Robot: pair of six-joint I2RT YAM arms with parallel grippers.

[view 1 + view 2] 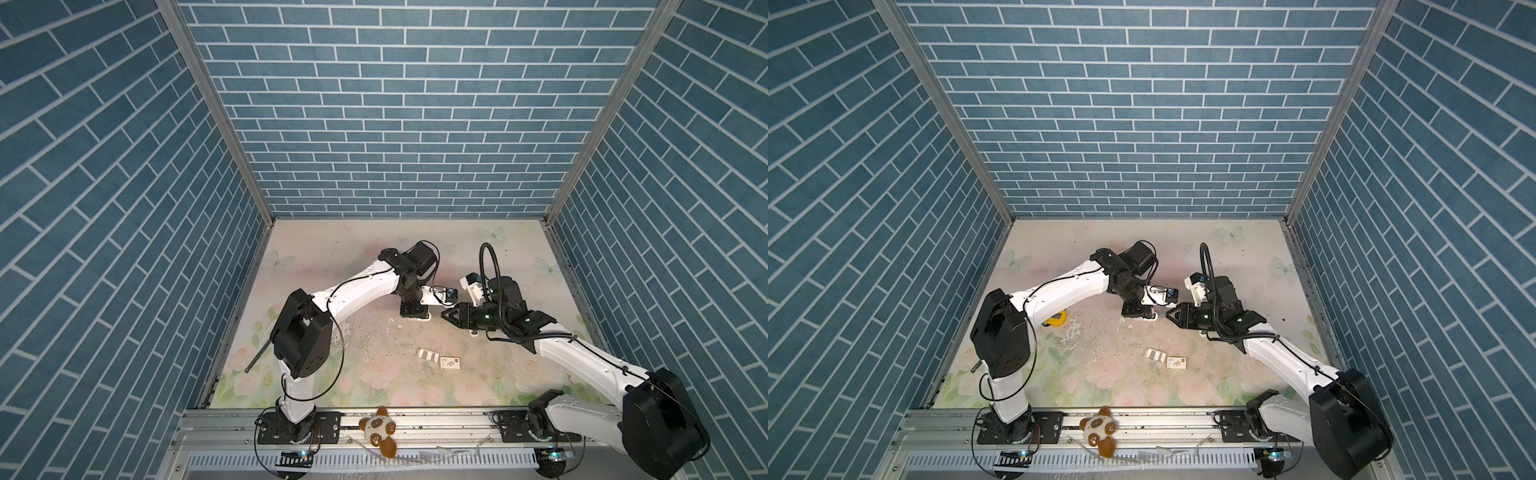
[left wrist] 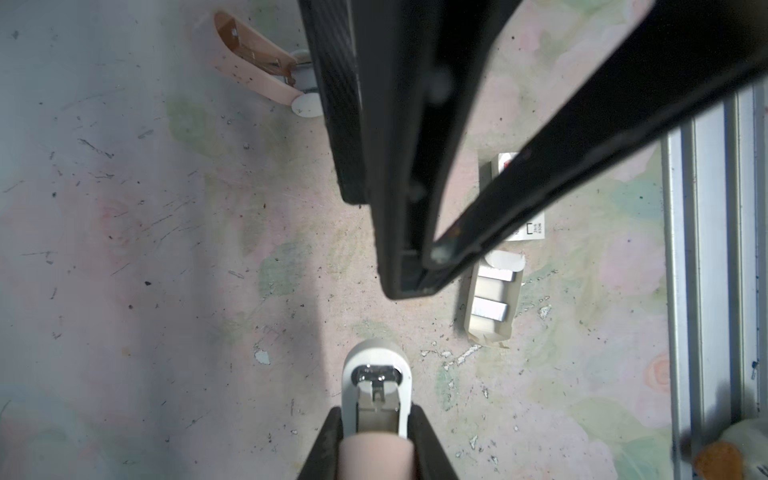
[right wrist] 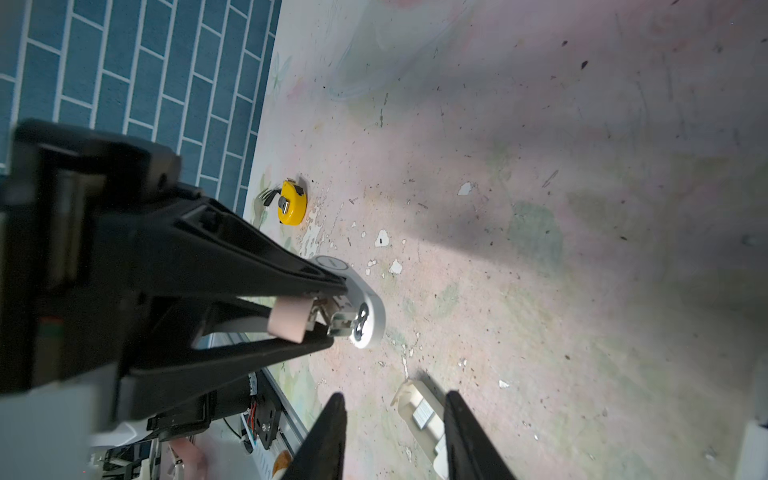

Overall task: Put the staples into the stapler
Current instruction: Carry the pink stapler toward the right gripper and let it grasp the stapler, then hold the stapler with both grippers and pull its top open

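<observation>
Left wrist view gives the clearest look at the staples (image 2: pixel 491 312): thin silvery-grey metal strips lying crosswise in a small open white cardboard tray (image 2: pixel 494 291), which rests flat on the scuffed floral table (image 2: pixel 166 249). Two strips show there. Just beside the tray lies one flat white cardboard sleeve (image 2: pixel 536 224) printed with dark marks, much of it hidden behind a black finger of the right gripper (image 1: pixel 444 315). In both top views the tray (image 1: pixel 428 354) and sleeve (image 1: pixel 451 363) sit side by side near the middle of the table, closer to the front rail than either gripper.

One stapler (image 2: pixel 376 365), white-bodied with a pale pink upper part and a shiny metal plate at its rounded nose, is clamped between the closed fingers of the left gripper (image 3: pixel 338 313). Its rear end is cut off by the picture edge, and I cannot tell whether it touches the table. The right gripper stands partly open with nothing in it; the tray shows through its gap in the right wrist view.

One yellow tape measure (image 3: pixel 292 203) sits near the wall. One pale pink curved piece (image 2: pixel 257 66) lies half hidden behind the right gripper, and I cannot tell what it is.
</observation>
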